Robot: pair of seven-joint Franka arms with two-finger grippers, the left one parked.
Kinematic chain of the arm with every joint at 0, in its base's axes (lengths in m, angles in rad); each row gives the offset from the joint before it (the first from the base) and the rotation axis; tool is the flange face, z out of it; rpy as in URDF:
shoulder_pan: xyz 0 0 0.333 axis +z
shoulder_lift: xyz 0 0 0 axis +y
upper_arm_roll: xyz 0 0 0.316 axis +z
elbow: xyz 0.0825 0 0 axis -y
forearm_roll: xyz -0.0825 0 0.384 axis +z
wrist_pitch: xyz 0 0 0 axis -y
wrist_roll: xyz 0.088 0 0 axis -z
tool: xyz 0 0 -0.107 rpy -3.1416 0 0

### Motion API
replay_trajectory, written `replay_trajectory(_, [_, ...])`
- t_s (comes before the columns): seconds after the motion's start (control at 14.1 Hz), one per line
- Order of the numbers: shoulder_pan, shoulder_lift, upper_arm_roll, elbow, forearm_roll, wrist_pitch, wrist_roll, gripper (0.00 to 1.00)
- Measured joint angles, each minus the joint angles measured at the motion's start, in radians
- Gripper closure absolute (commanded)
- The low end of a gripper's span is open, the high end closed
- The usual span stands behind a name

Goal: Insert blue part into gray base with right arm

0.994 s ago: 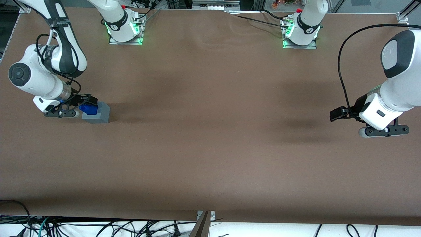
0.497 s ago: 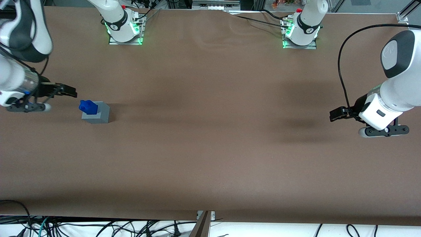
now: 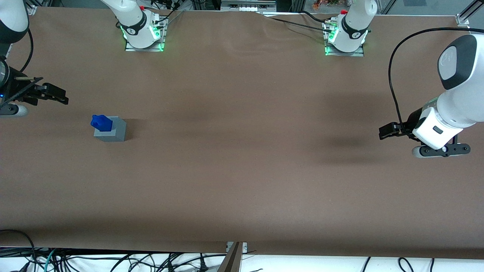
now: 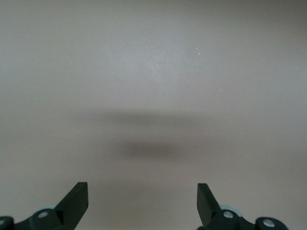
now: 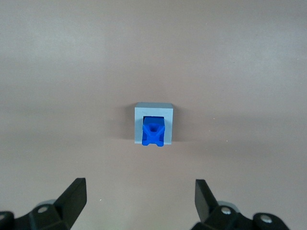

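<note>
Your white jointed right arm point(image 3: 9, 56) has pulled up and away toward its own end of the table, and its black two-finger gripper point(image 3: 56, 96) now hangs released and empty, well apart from the parts. The matte gray plastic cube base point(image 3: 112, 131) stands alone, with the small deep-blue plastic block point(image 3: 101, 122) left upright in its top socket point(image 5: 153, 131), so you can judge the insertion as done.

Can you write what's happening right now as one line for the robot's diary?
blue part: standing in gray base | claw: open, empty, raised clear toward working arm's end | table: nothing else
</note>
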Motion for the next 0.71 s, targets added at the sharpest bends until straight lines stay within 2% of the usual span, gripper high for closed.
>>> replay_trajectory(0.71, [-0.023, -0.058, 0.043, -0.012, -0.002, -0.025, 0.082, 0.0])
